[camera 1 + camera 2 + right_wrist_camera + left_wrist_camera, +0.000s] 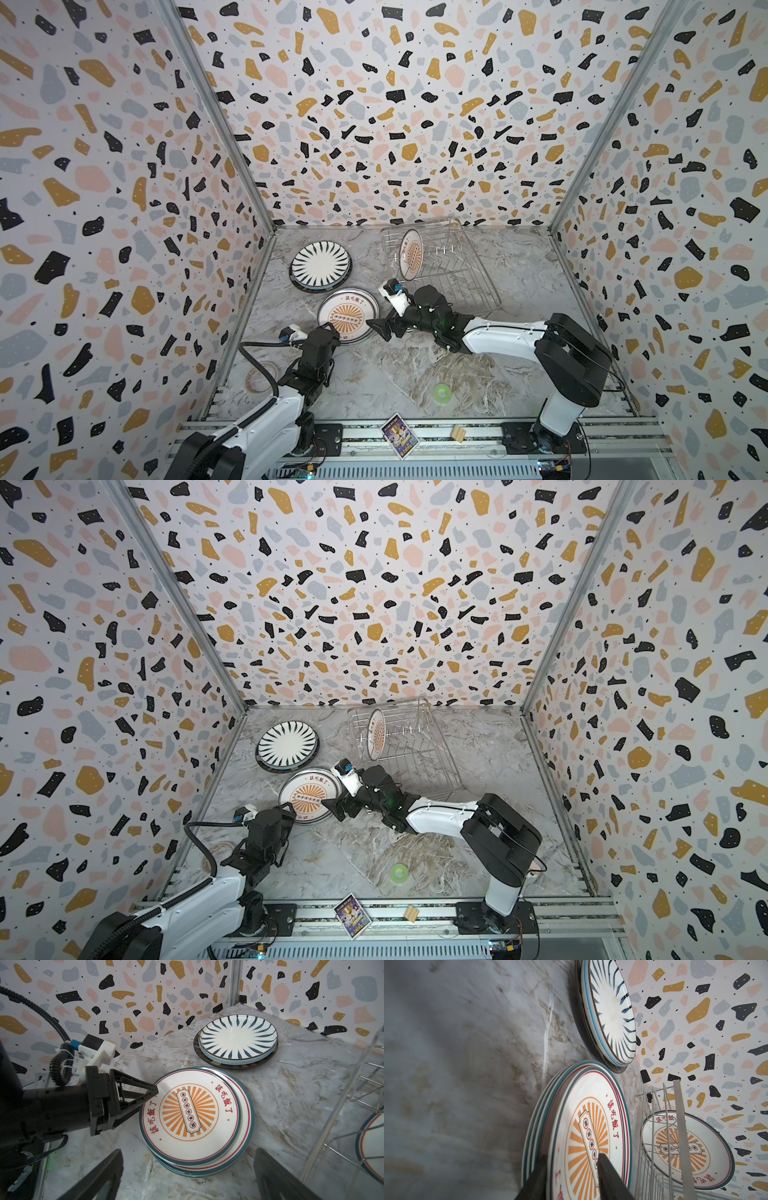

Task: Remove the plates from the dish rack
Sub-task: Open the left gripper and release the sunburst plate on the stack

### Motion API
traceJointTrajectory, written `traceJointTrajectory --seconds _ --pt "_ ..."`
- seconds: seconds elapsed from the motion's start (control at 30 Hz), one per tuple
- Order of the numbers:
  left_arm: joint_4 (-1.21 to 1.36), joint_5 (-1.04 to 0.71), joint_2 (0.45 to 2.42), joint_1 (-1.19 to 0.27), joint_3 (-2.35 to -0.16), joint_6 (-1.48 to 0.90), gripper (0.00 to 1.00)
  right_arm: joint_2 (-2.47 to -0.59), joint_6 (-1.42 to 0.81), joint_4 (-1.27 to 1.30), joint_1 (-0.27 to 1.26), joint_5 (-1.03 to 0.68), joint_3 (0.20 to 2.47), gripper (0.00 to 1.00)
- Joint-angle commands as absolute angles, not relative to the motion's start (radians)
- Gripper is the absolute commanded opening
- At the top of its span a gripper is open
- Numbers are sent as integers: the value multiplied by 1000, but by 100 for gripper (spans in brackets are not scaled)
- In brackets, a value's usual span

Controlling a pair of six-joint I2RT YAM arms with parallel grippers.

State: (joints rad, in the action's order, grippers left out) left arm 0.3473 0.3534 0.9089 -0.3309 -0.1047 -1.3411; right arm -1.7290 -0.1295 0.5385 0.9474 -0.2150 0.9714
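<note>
the only racked plate (411, 253) stands upright in the dish rack (469, 282) at 12 o'clock on the table (415, 374). at 9, the left gripper (153, 1093) sits part-open astride the top rim of the sunburst stack (348, 316); best backed out level toward 7, dragging nothing. the right gripper (380, 328), wide and empty, reaches low from 4.

The striped plate (320, 264) at the table's upper left, the sunburst stack (348, 315) just below it and the sunburst plate (411, 254) standing in the dish rack (457, 266) were glazed ceramic, smooth and glossy. The rack was thin, shiny silver metal wire. The table (395, 374) had a smooth, marble-look surface with a dull sheen. The printed walls (374, 104) looked matt. The left gripper (572, 1157) had matt black plastic fingers (610, 1178). Near the bottom edge lay a bare wooden block (458, 432) and a glossy printed card (400, 435).
</note>
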Motion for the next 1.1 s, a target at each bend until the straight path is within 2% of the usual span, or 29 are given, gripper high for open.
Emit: traceJointTrajectory --seconds 0.0,0.3,0.5,0.63,0.8,1.07 --pt "384 405 921 -327 -131 -1312 38 -1718 -126 542 952 -204 992 99" --pt "389 454 948 -327 -138 -1296 33 -1720 -129 543 952 -200 990 98" --pt "400 457 960 -327 -138 -1292 33 -1717 -130 545 953 -200 987 98" --pt "404 463 981 -326 -143 -1291 29 -1715 -130 545 952 -200 986 98" --pt "404 524 995 -327 -141 -1294 35 -1717 -129 546 952 -198 986 98" --pt "393 538 994 -327 -154 -1274 33 -1724 -127 543 951 -194 993 98"
